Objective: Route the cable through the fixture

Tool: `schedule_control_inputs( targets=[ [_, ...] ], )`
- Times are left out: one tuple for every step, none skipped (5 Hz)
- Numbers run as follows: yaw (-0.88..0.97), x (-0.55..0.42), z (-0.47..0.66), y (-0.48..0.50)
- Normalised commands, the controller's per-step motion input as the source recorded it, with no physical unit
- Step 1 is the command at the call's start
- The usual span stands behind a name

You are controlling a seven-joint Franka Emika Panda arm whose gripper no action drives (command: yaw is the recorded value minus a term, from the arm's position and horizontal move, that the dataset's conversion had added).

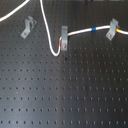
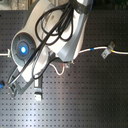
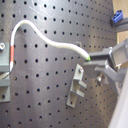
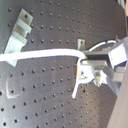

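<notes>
The white cable (image 1: 48, 35) runs through the upright middle clip (image 1: 64, 38), where it shows a red band. It then passes the right clip (image 1: 112, 29), with a blue band before it and a yellow band at it. The slanted left fixture (image 1: 28, 27) holds no cable. In the first exterior view the cable leaves over the top edge and my gripper is out of frame. In the first wrist view my gripper (image 3: 92, 60) is shut on the cable (image 3: 50, 42), just above a grey clip (image 3: 76, 86). The second wrist view shows the same grip (image 4: 91, 60) on the cable (image 4: 45, 54).
The black perforated board (image 1: 65, 95) carries everything. The white arm (image 2: 60, 35) hides much of the second exterior view, where the right clip (image 2: 106, 51) and another clip (image 2: 39, 91) show. A blue object (image 3: 117, 17) lies at the left edge of that view.
</notes>
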Motion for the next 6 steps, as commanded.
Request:
schedule_control_inputs(
  targets=[
    [-0.1, -0.609, 0.14, -0.073],
    [-0.54, -0.509, 0.11, -0.024],
    [-0.73, -0.3, 0.31, 0.023],
    [-0.93, -0.169, 0.38, 0.018],
    [-0.99, -0.16, 0.33, 0.075],
    [-0.96, -0.175, 0.35, 0.094]
  ],
)
